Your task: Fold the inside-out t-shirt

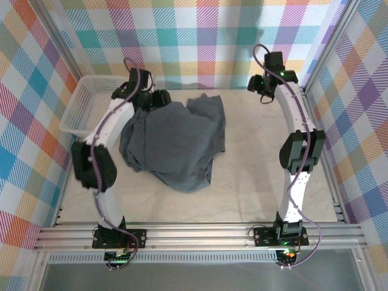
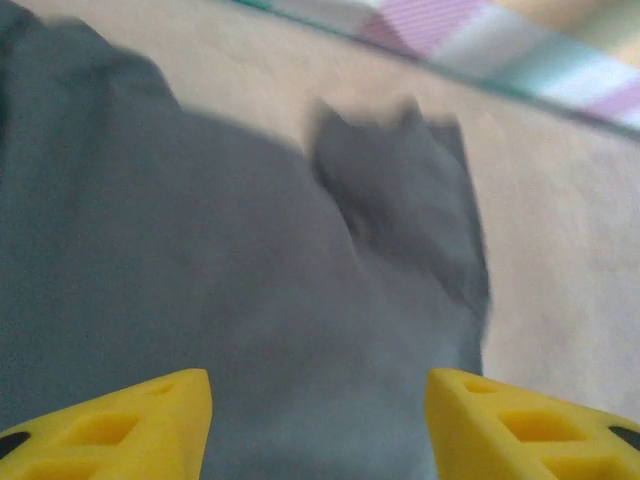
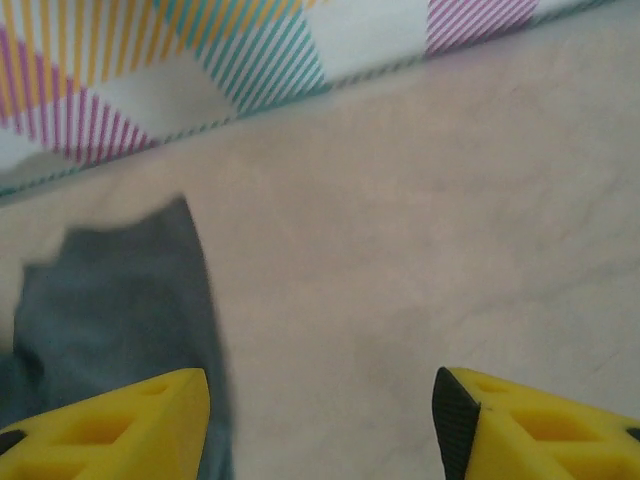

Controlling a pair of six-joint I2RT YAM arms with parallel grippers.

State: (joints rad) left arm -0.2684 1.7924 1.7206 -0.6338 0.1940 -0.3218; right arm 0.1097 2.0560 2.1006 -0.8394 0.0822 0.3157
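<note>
Shirt (image 1: 173, 142) is lying bunched, left gripper (image 2: 318, 388) hovering open above it, right gripper (image 3: 320, 388) gaping over table (image 3: 450, 230); pinching several layers could skew the fold.

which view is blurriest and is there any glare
Left wrist: the most smeared, with the t-shirt edges soft and the left claw tips a little sharper. Right wrist: mildly soft across the table. Top external: crisp and evenly lit, no glare, faint shading in the t-shirt folds.
</note>
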